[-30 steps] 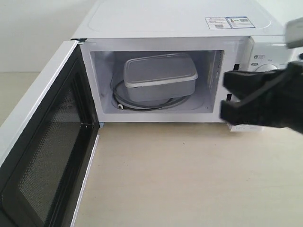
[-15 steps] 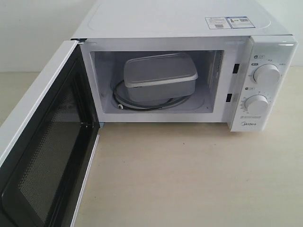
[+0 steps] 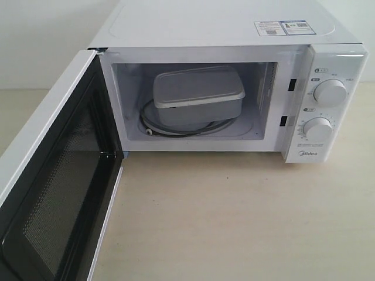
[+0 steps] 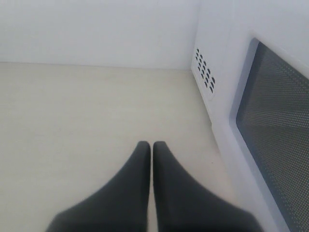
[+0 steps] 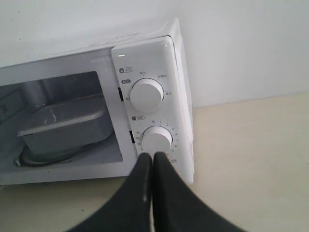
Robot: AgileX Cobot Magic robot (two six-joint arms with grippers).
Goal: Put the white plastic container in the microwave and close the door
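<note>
Well, both of my grippers are pressed shut and hold nothing. On my left gripper (image 4: 151,144) the two fingers (image 4: 130,188) lie flat against each other, with only a thin seam between them, above the bare table (image 4: 72,106). Close to one side of them stands the outer face of the door (image 4: 229,140), with its dark mesh window (image 4: 275,125). Farther out past the tips there is a patch of small vent holes (image 4: 205,75) in a white panel.

My right gripper (image 5: 153,155) is closed the same way. Its tips line up with the lower dial (image 5: 156,139) of the microwave (image 5: 166,63) in the wrist view, though they are well short of it. The upper dial (image 5: 147,95) is just beyond that one.

The container (image 5: 63,126) is off to the side of these fingers and well apart from them. It rests inside the cavity with its lid on, on a dark ring (image 3: 176,130) on the cavity floor. From the exterior view the door is swung wide open, its black inner frame facing the room.
</note>
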